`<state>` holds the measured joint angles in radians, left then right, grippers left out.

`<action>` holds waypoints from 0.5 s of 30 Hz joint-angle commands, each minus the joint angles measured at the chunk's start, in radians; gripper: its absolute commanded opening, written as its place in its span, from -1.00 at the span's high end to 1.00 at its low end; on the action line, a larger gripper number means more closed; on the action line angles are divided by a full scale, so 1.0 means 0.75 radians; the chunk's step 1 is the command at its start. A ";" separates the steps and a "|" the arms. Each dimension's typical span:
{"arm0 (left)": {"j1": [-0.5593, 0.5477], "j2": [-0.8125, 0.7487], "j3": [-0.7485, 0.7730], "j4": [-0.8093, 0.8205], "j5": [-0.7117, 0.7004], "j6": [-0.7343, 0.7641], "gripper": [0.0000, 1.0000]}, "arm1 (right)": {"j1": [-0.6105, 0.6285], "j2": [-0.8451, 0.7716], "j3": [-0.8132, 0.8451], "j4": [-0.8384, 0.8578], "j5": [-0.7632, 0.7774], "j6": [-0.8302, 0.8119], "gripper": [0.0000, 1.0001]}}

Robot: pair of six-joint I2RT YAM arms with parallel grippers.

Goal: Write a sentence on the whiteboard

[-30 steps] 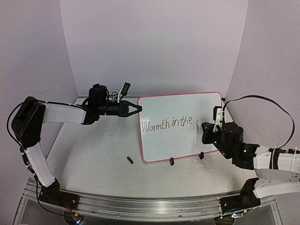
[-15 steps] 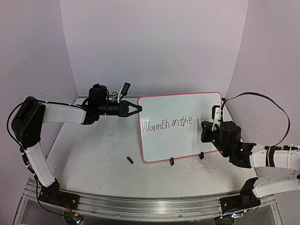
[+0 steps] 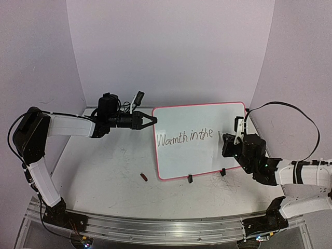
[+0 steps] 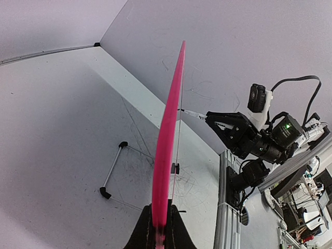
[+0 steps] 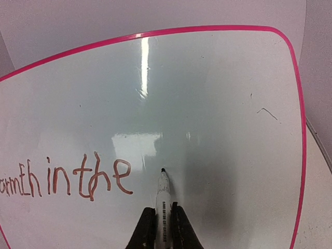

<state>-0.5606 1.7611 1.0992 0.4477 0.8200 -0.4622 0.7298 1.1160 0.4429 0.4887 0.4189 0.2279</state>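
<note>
**A:** Anything move in the last second, or is it stuck?

**B:** Barely anything. The right arm crept a touch closer to the whiteboard [image 3: 197, 158], and the left arm hasn't budged. The writing still reads "Warmth in the", and I can't make out a new stroke. My guess is it's lining up the next word, so the sentence is only partway done.

**A:** What are the fingers doing?

**B:** The left fingers [image 4: 160, 233] are clamped shut on the board's pink frame, with the edge running straight out from between them. That keeps the board propped upright on the counter [image 3: 104, 171]. The right fingers [image 5: 163, 212] are pinched tight around a marker [image 5: 163, 189] that sticks out past the fingertips. The board's face is right ahead of them.

**A:** Is the tip on the board?

**B:** It's just right of the final "e", at the surface or a hair off it. I honestly can't tell which from the wrist view.
</note>
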 commanded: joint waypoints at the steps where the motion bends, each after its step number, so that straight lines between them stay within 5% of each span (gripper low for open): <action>1: -0.048 0.006 0.017 -0.067 0.001 0.039 1.00 | -0.011 0.018 0.039 0.064 0.030 -0.005 1.00; 15: -0.048 0.008 0.018 -0.067 0.005 0.038 1.00 | -0.012 0.058 0.043 0.109 -0.037 -0.025 1.00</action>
<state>-0.5606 1.7611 1.0992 0.4473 0.8200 -0.4633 0.7269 1.1467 0.4431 0.5363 0.4165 0.2241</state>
